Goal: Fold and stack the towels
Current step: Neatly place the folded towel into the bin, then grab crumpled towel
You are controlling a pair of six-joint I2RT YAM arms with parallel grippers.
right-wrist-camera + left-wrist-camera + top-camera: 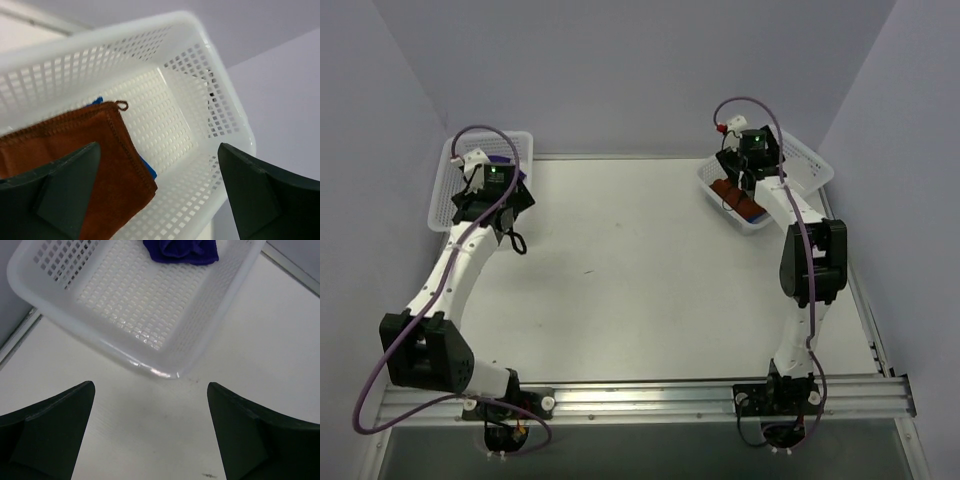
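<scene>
A dark purple towel [182, 250] lies crumpled at the far end of the left white mesh basket [125, 357]. My left gripper [151, 384] hangs open over bare table just outside that basket's near corner, holding nothing. In the top view it [498, 200] sits at the basket's [442, 195] right side. A folded rust-brown towel [75, 150] lies on a bright blue towel [148, 169] inside the right basket [200, 100]. My right gripper [158, 146] is open above them, one finger over the brown towel, gripping nothing. From above, the right gripper [750, 172] hovers over the brown towel [730, 190].
The right basket [812, 165] stands at the table's back right corner, the left one at the back left. Grey walls close in both sides and the back. A metal rail [650, 395] runs along the near edge by the arm bases.
</scene>
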